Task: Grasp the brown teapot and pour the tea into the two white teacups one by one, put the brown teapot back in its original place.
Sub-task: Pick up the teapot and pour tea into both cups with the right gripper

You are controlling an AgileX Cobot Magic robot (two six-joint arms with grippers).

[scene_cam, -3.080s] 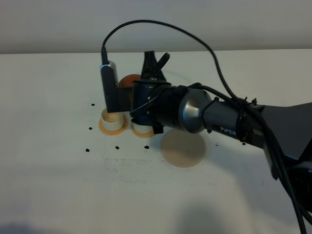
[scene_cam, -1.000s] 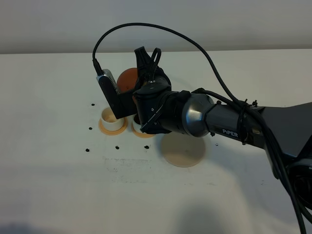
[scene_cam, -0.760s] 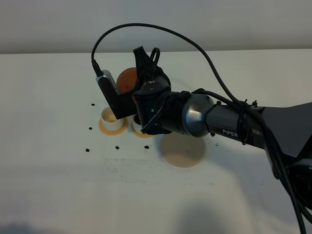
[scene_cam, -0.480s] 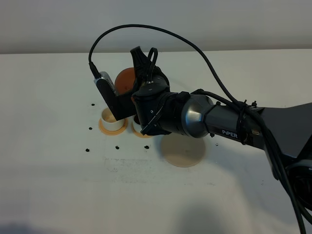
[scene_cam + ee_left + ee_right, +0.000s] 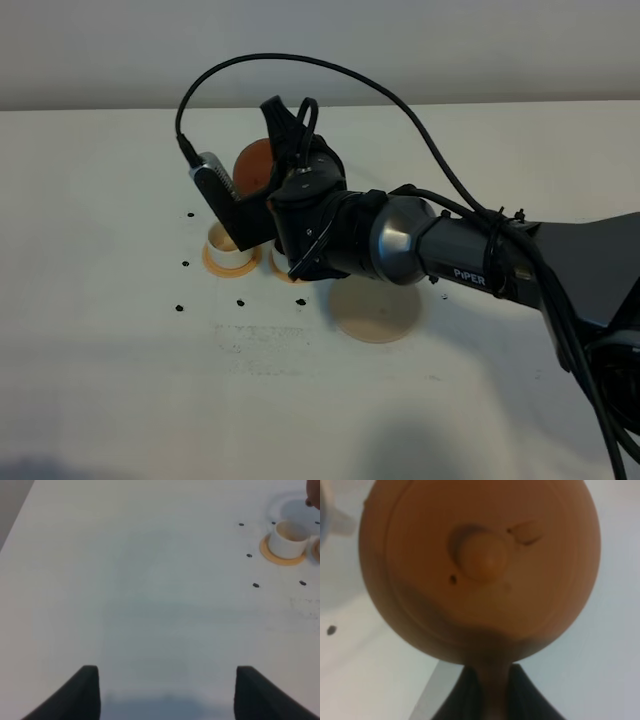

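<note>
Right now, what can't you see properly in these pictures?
- Spout of the brown teapot: exterior high, the right arm and its camera cover it; right wrist, the pot's body fills the picture.
- The second white teacup: exterior high, mostly behind the arm.
- Tea in the left white teacup: too small and blurred, exterior high and left wrist.
- Tea inside the teapot: right wrist, the lid covers it.

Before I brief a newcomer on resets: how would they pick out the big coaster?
On the white table, look under the dark arm reaching in from the right. A flat beige disc lies there, bare. It is wider and paler than the two small orange coasters to its left, which each hold a white cup.
</note>
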